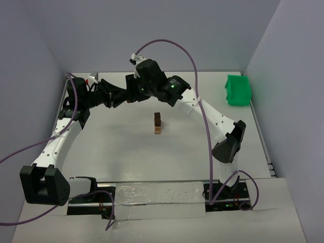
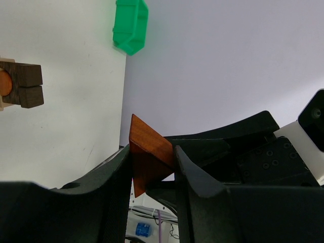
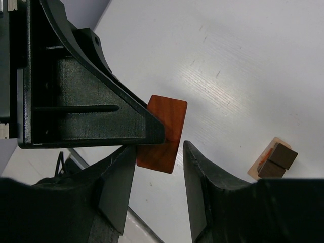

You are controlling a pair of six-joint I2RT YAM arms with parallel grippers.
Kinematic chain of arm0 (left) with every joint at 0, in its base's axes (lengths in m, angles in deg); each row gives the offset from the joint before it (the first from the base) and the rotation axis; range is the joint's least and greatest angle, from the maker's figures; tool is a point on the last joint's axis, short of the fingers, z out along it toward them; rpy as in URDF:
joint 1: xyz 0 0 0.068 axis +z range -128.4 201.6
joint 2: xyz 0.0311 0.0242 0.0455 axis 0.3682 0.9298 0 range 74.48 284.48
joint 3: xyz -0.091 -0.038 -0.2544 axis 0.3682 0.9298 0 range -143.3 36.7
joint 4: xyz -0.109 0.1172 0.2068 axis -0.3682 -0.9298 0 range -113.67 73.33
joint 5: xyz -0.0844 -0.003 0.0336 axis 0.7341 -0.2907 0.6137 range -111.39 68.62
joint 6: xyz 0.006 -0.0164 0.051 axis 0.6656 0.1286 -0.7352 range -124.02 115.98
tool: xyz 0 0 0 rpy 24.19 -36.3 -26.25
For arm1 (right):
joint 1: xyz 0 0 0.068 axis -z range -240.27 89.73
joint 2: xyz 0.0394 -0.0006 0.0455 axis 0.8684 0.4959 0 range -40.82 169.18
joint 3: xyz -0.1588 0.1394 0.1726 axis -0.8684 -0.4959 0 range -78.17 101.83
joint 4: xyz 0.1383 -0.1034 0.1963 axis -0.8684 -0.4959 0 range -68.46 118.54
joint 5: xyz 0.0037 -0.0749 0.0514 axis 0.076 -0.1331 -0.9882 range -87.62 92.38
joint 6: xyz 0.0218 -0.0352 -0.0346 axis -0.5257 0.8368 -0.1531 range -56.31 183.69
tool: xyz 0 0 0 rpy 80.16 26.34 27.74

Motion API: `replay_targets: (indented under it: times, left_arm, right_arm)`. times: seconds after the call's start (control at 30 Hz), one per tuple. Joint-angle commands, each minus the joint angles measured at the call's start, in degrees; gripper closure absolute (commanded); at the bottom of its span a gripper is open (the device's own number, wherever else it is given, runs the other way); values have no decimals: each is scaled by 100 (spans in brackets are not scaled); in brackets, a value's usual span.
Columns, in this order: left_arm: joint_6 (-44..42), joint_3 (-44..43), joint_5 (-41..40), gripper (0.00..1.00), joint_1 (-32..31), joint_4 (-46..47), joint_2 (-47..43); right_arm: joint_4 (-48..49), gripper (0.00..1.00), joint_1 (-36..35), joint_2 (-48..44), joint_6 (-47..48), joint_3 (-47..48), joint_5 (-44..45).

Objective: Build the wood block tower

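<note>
The wood block tower (image 1: 158,123) stands mid-table, dark brown blocks on light tan ones; it also shows in the left wrist view (image 2: 20,86) and the right wrist view (image 3: 273,161). My left gripper (image 1: 121,95) is raised behind and to the left of the tower. It is shut on a reddish-brown triangular wedge (image 2: 149,152). My right gripper (image 3: 159,149) meets it there, open, its fingers on either side of the same wedge (image 3: 163,131), with a gap at the right finger (image 3: 202,182). In the top view the wedge is hidden between the two grippers.
A green bin (image 1: 237,90) sits at the back right corner of the table and shows in the left wrist view (image 2: 130,25). Grey walls close in the back and both sides. Purple cables loop above the arms.
</note>
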State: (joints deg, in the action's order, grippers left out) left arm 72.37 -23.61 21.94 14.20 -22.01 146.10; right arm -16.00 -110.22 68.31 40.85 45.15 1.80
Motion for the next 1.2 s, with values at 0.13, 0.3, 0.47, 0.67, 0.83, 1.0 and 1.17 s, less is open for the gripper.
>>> replay_targets:
  times: [0.13,0.3,0.47,0.67,0.83,1.0,1.17]
  left_arm:
    - [366,80,456,100,-25,636,-148]
    - [552,258,556,100,-25,843,-160]
    - [640,292,598,100,-25,955,-174]
    - [693,345,651,94,-25,1018,-184]
    - [636,362,609,32,-25,929,-193]
    - [257,301,433,1,105,554,-218]
    - [-188,88,281,1,491,-56,-209]
  right_arm:
    - [218,55,-24,161,88,263,305]
    - [217,58,-24,202,87,293,284]
    - [217,64,-24,249,78,307,261]
    - [218,88,-24,258,97,298,208]
    - [210,100,-24,167,96,224,232]
    - [278,100,-24,-188,122,-137,409]
    - [645,100,-9,-881,216,-1176,695]
